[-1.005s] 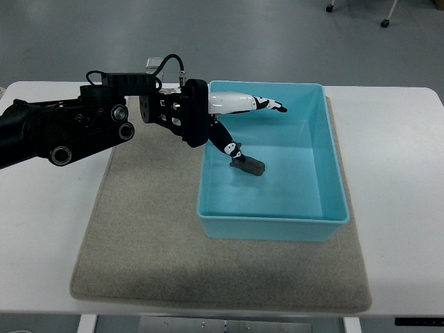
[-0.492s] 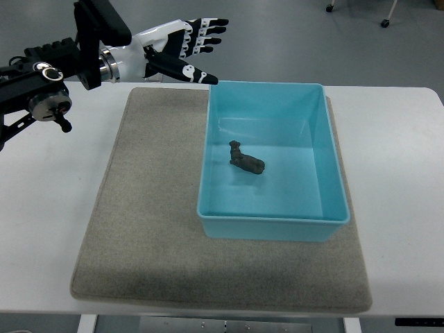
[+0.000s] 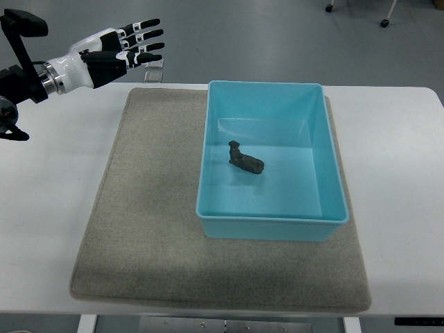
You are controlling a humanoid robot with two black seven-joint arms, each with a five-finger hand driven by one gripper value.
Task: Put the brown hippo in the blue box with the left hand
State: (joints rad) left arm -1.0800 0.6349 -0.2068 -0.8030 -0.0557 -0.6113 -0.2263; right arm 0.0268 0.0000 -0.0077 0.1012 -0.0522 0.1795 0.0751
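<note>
The brown hippo (image 3: 245,163) lies on the floor of the blue box (image 3: 333,149), left of the box's middle. The box stands on the grey mat (image 3: 149,208). My left hand (image 3: 132,47) is at the top left, raised above the table's far edge, well away from the box. Its fingers (image 3: 146,35) are spread and hold nothing. The right arm does not show.
The mat covers the middle of the white table (image 3: 48,187). A small clear object (image 3: 154,71) stands at the table's far edge, just below my left hand. Grey floor lies beyond the table.
My left hand has let go of the hippo in the box, lifted out and drawn back to the upper left. The hippo stays where it was set down.
</note>
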